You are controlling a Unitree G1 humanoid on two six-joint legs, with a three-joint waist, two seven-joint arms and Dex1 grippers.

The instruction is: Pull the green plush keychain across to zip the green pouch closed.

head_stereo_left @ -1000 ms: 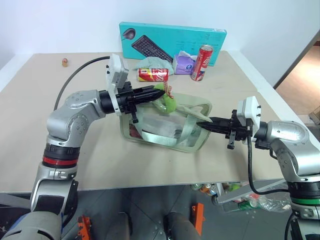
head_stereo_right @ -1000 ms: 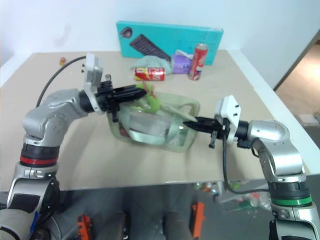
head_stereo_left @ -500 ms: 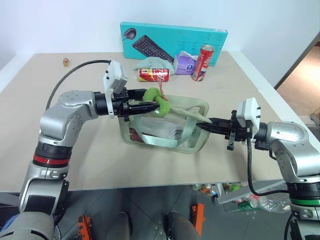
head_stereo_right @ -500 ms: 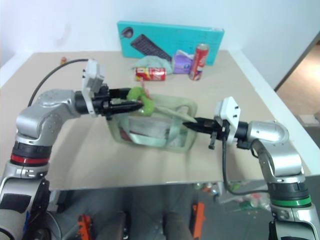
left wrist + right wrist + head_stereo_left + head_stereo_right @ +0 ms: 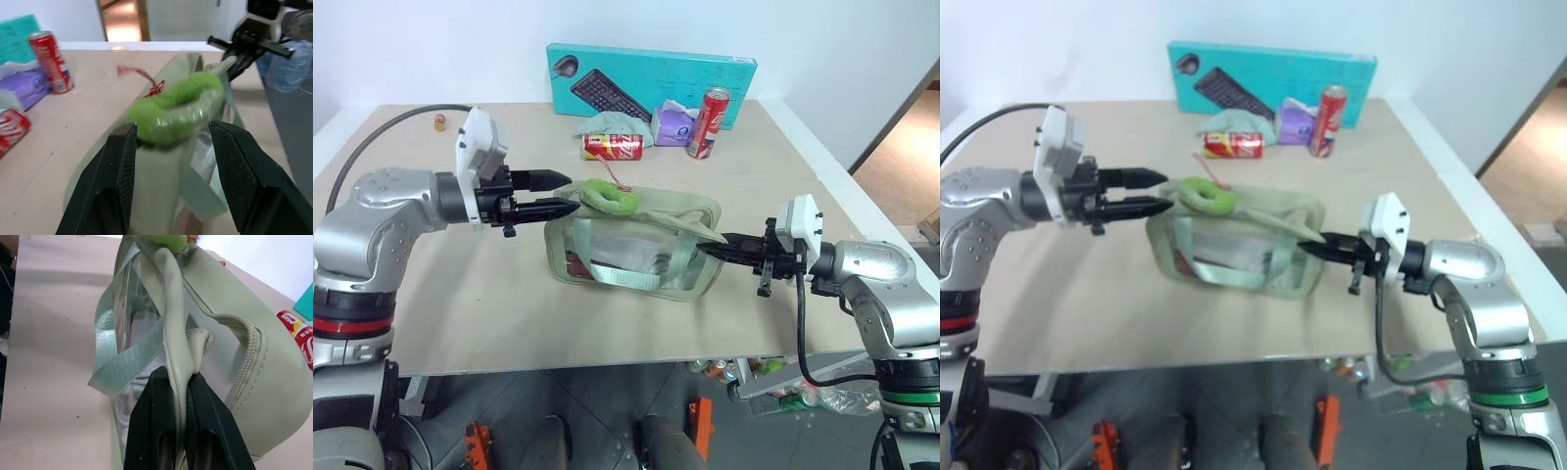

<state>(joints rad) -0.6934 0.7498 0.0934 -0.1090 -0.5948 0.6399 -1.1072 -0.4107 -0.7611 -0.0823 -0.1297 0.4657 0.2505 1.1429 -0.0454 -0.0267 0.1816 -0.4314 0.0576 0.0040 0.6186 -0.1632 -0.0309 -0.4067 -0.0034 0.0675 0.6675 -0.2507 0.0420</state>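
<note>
Left fingers (image 5: 548,192) parted, empty; right fingers (image 5: 178,396) pinch green pouch (image 5: 636,245) (no legible labels).

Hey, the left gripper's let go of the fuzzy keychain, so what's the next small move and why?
Probably keep the right gripper pinching and move the open left gripper toward the pouch's left end. The green plush keychain lies at the left end of the green pouch, whose top is still open near the right gripper, and the left gripper stands open just clear of it. Only the right fingers pinch the pouch's end flap, so bracing still seems needed.
</note>
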